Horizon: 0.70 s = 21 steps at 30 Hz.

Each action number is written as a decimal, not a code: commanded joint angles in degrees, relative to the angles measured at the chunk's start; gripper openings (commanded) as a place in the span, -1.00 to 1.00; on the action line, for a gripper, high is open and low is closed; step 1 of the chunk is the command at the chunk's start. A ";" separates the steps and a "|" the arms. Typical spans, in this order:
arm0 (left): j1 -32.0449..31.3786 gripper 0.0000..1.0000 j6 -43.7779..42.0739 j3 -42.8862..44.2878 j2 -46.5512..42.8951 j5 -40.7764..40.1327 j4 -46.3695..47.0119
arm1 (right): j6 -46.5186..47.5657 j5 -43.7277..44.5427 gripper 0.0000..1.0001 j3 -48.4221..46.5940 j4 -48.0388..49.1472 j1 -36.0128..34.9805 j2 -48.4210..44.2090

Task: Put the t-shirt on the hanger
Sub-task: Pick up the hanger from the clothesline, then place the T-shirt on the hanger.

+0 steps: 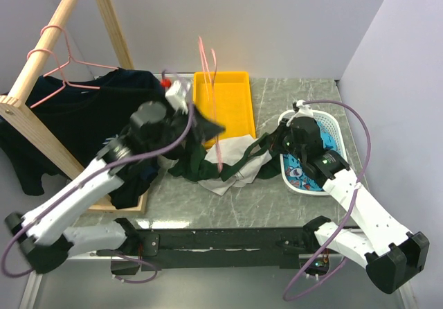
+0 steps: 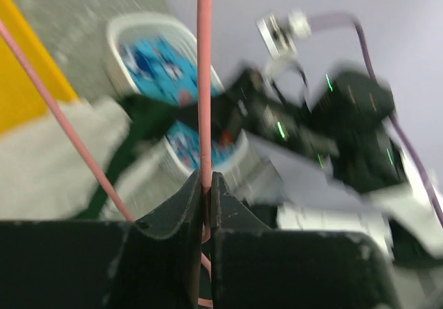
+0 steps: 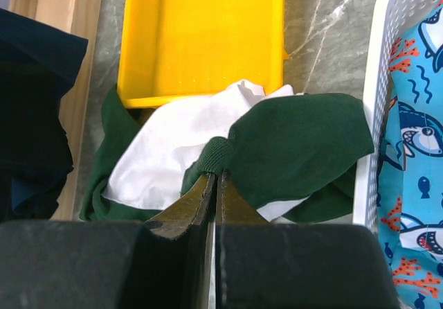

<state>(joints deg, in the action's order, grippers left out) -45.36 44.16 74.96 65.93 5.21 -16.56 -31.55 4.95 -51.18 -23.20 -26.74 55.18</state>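
The pink wire hanger (image 1: 219,149) stands upright over the table's middle, its top reaching past the yellow tray. My left gripper (image 1: 211,125) is shut on one of its wires; in the left wrist view the hanger (image 2: 205,80) runs straight up from between the closed fingers (image 2: 205,177). The t-shirt (image 1: 228,167), dark green with white parts, lies crumpled on the table just in front of the tray. My right gripper (image 1: 266,143) is shut on the ribbed green collar edge, seen in the right wrist view at the fingertips (image 3: 215,176) with the t-shirt (image 3: 297,136) bunched beyond.
A yellow tray (image 1: 235,101) sits behind the shirt. To the right stands a white basket (image 1: 332,125) holding a blue patterned cloth (image 3: 415,149). At left, a wooden rack (image 1: 41,53) carries a black shirt (image 1: 76,115) on another pink hanger (image 1: 69,73).
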 commanded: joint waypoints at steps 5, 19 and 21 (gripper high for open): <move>-4.73 -0.98 1.97 -16.84 -22.14 23.95 -6.11 | 5.53 0.24 -0.95 2.05 3.77 0.29 -1.92; -6.05 -0.98 12.00 -31.45 -40.09 39.78 -6.31 | 13.44 -1.18 -1.00 -1.82 6.41 -4.63 2.39; -6.23 -0.98 11.83 -33.03 -39.31 41.28 -5.16 | 14.23 1.10 -1.00 -2.96 5.89 -7.09 3.00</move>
<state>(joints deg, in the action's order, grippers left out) -51.27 54.81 43.90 25.87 41.43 -24.71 -20.67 2.98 -49.63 -19.16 -30.33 57.36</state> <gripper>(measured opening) 0.102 0.029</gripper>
